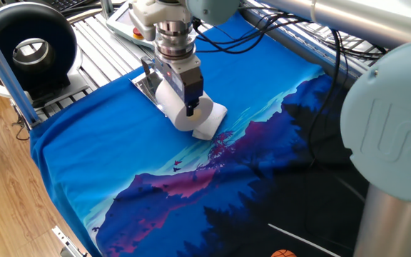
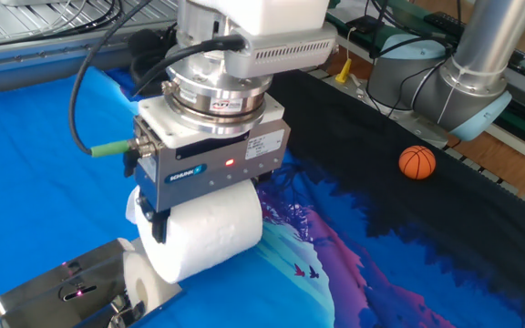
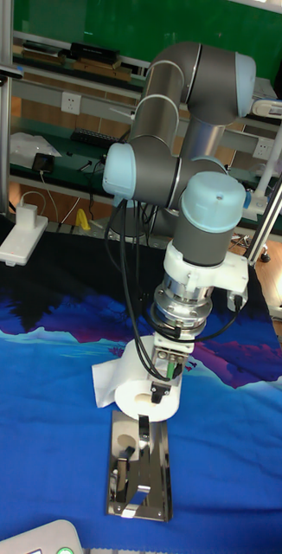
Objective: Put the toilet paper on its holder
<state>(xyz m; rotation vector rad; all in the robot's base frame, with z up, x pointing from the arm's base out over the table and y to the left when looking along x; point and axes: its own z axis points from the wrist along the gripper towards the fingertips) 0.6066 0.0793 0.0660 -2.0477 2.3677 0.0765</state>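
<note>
The toilet paper (image 1: 200,116) (image 2: 210,241) (image 3: 137,384) is a fat white roll, held sideways just above the blue cloth with its loose sheet (image 3: 105,377) trailing behind. My gripper (image 1: 185,104) (image 2: 199,228) (image 3: 162,378) is shut on it from above, one finger on each end. The holder (image 1: 147,86) (image 2: 53,293) (image 3: 144,479) is a shiny silver plate lying right beside the roll. In the tall fixed view the roll's hollow core faces the tip of the holder's bent arm (image 3: 144,429). The arm has not yet entered the core.
A blue and black printed cloth (image 1: 120,157) covers the table. A small orange ball (image 2: 417,162) rests on its dark part. A white pendant with a red button (image 1: 138,28) and a black ring-shaped device (image 1: 31,43) sit beyond the cloth's edge.
</note>
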